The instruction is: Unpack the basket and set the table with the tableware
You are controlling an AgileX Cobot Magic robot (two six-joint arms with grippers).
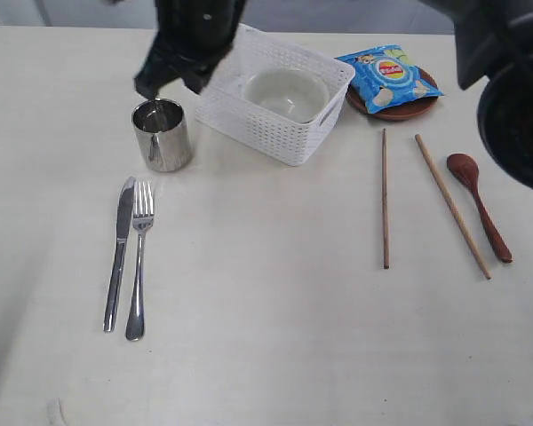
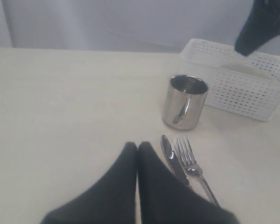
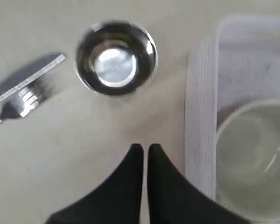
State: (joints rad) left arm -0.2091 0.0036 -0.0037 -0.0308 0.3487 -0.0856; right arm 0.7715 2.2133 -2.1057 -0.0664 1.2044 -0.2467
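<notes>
The white basket [image 1: 275, 133] stands at the back of the table [image 1: 266, 337] with the white bowl [image 1: 286, 93] inside it. A steel cup [image 1: 163, 135] stands upright just left of it. In front of the cup lie the knife [image 1: 120, 253] and fork [image 1: 139, 257], side by side. Two chopsticks [image 1: 385, 200] and a reddish-brown spoon [image 1: 480, 204] lie on the right. My right gripper [image 3: 142, 147] hangs shut and empty over the gap between cup [image 3: 115, 58] and basket [image 3: 200, 116]. Well away from the knife [image 2: 170, 156], my left gripper [image 2: 137, 145] is shut and empty; the exterior view does not show it.
A blue chip bag [image 1: 389, 78] lies on the brown plate [image 1: 400, 111] behind the chopsticks. A dark bulky arm part [image 1: 511, 98] fills the right upper corner of the exterior view.
</notes>
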